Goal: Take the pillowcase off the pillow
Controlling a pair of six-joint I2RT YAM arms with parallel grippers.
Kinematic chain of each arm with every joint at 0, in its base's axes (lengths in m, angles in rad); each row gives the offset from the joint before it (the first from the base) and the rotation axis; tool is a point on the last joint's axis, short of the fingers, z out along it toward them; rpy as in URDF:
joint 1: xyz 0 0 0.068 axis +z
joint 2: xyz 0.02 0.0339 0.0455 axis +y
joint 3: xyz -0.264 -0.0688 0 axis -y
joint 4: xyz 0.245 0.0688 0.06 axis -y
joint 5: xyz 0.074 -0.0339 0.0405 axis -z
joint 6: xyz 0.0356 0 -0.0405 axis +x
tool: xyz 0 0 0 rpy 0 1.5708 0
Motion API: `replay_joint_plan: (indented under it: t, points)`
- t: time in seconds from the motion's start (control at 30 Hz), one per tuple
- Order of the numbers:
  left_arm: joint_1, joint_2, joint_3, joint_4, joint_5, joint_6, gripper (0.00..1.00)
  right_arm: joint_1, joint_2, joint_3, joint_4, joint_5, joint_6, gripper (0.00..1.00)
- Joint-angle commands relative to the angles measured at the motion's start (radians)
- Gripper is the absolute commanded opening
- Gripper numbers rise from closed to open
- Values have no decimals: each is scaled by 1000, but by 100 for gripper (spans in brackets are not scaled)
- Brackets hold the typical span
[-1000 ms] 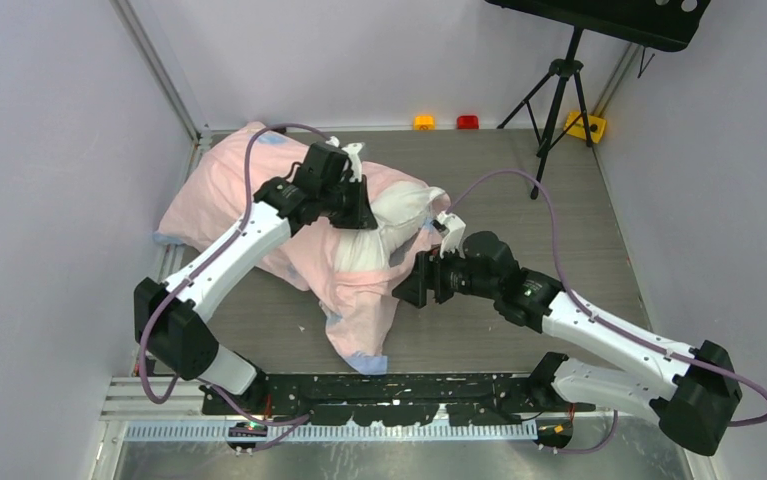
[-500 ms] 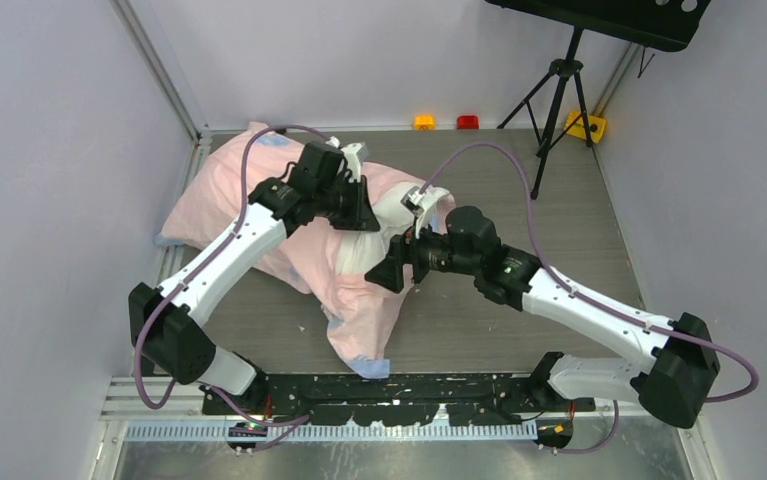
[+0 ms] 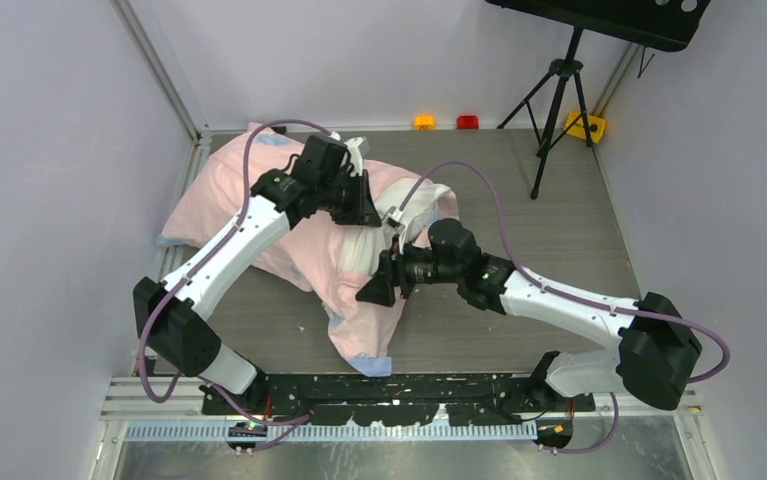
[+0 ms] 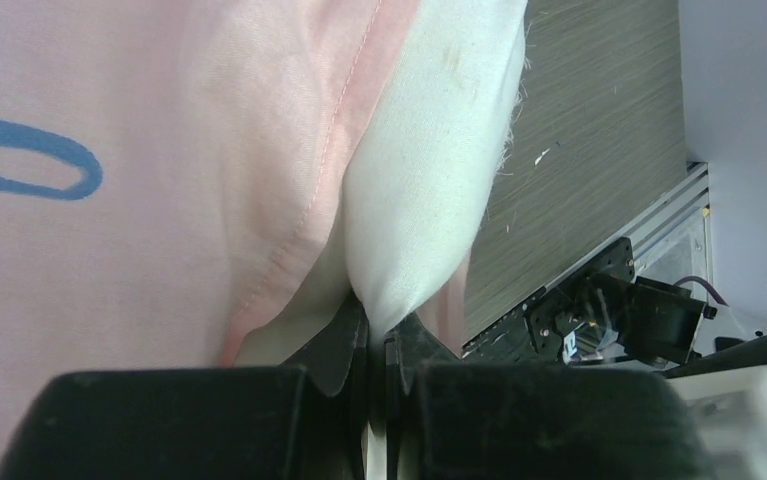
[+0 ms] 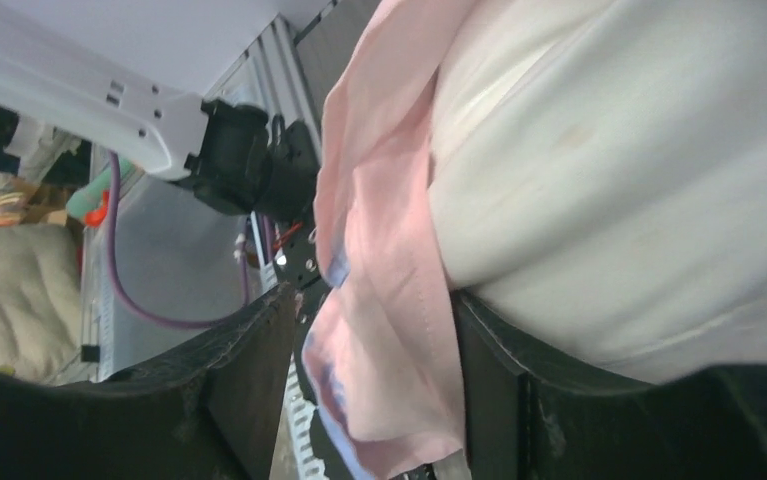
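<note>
left jaws pinch pillow [image 4: 429, 180]; right jaws straddle pillowcase [image 5: 379, 330]

This is a robotics lab test cell: a grey table [image 3: 559, 200] boxed in by plain pale walls [image 3: 49, 150] on its left, far and right edges, with aluminium rail [image 3: 359, 430] along the near edge. Two white arms [image 3: 229, 250] (trailing purple cables [image 3: 479, 180]) are bolted to a black mount [image 3: 399, 385] at that near edge. A tripod [image 3: 557, 90] carrying a black panel [image 3: 609, 20] stands at the far right corner, and orange [image 3: 424, 122], red [image 3: 468, 122] and yellow [image 3: 584, 126] blocks sit along the far edge.
</note>
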Motion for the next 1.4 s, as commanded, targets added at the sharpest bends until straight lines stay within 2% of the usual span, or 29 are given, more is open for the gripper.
replay_joint_plan:
  t: [0.0, 0.07, 0.27, 0.4, 0.57, 0.67, 0.73, 0.8, 1.0, 1.23, 1.37]
  points:
    - [-4, 16, 112, 111, 20, -63, 0, 58, -18, -62, 99, -58, 69, 60]
    - [-4, 31, 133, 118, -7, -75, 0, 84, -13, -81, 102, -51, 70, 54]
    - [3, 79, 240, 107, -105, -88, 0, 144, -5, -150, 106, 4, 75, 46]
    - [35, 114, 344, 59, -131, -83, 0, 155, -26, -226, 127, 57, 94, 45]
    - [45, 114, 433, -11, -99, -61, 0, 153, -87, -335, 103, 335, 140, 40]
    - [45, 88, 439, -48, -12, -59, 0, 135, -133, -389, 135, 459, 208, 40]
    - [45, 49, 412, -61, 49, -62, 0, 105, -154, -406, 149, 498, 251, 45]
    - [45, 3, 368, -66, 81, -62, 0, 48, -154, -413, 160, 490, 291, 60]
    - [46, -147, 225, -85, 152, -51, 0, -205, -93, -409, 203, 299, 410, 79]
    - [45, -245, 116, -138, 139, -13, 0, -282, -182, -331, 48, 329, 354, 84]
    - [45, -259, 108, -140, 172, -8, 0, -287, -299, -322, 49, 348, 317, 87]
